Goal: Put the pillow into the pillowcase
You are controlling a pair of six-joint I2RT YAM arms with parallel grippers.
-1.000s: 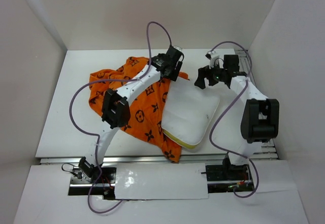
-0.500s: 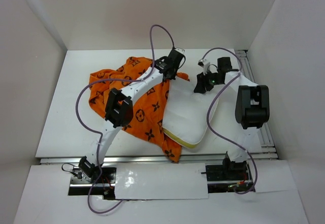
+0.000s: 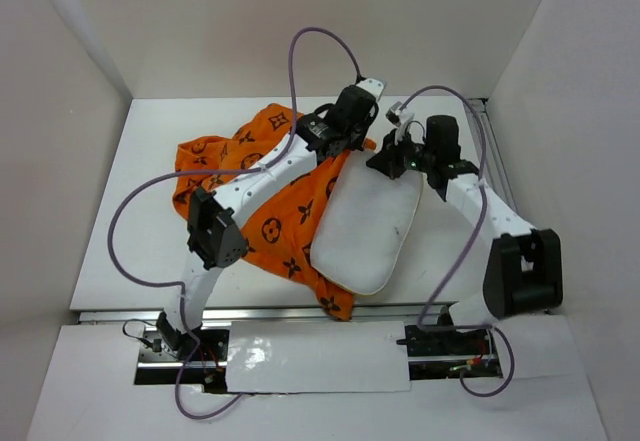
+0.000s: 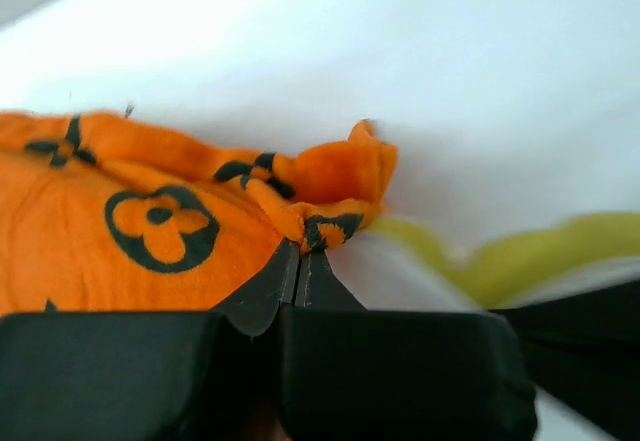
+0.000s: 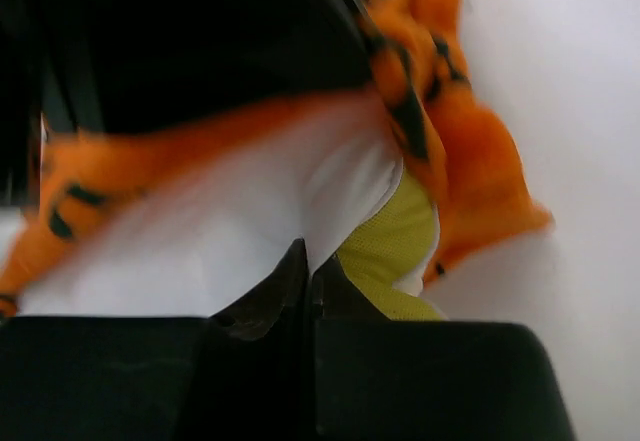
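The white pillow point(image 3: 365, 231) lies in the middle of the table, its left side on the orange pillowcase point(image 3: 260, 191) with dark monogram motifs. My left gripper point(image 3: 345, 141) is at the pillowcase's far edge, beside the pillow's far corner. In the left wrist view this gripper point(image 4: 303, 246) is shut on a bunched fold of the pillowcase point(image 4: 120, 231), with the pillow's yellow seam point(image 4: 520, 261) just to the right. My right gripper point(image 3: 385, 161) is at the pillow's far left corner. Seen from the right wrist, it point(image 5: 308, 258) is shut on the white pillow point(image 5: 200, 251) next to its yellow seam point(image 5: 395, 246).
White walls enclose the table point(image 3: 130, 231) on the left, back and right. A metal rail point(image 3: 310, 313) runs along the near edge. Purple cables point(image 3: 140, 251) loop from both arms over the table. The two wrists stand close together at the back.
Both grippers have shut, the left on the pillowcase edge and the right on the pillow corner. The right arm reached in to the left. The pillow's near end barely moved.
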